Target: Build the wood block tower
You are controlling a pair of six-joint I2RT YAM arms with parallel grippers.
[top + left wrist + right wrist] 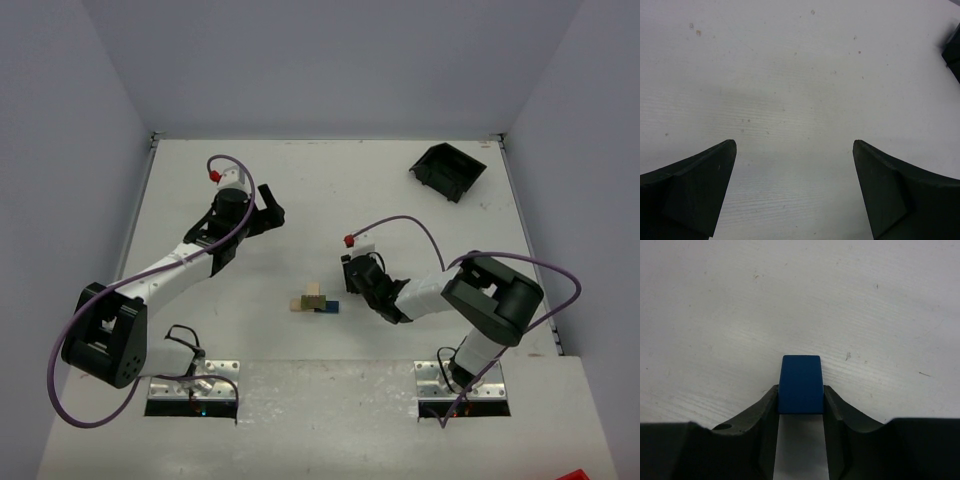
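The wood block tower (314, 300) is a small cluster of tan, olive green and dark blue blocks on the white table near the front middle. My right gripper (350, 272) is just right of it, and in the right wrist view it (800, 392) is shut on a dark blue block (800, 384) held just over the table. The tower is out of that view. My left gripper (271, 206) is far back and left of the tower. In the left wrist view it (795, 146) is open wide and empty over bare table.
A black plastic bin (448, 170) lies at the back right of the table. A dark corner (954, 50), probably of the bin, shows at the right edge of the left wrist view. Grey walls close the table at the back and sides.
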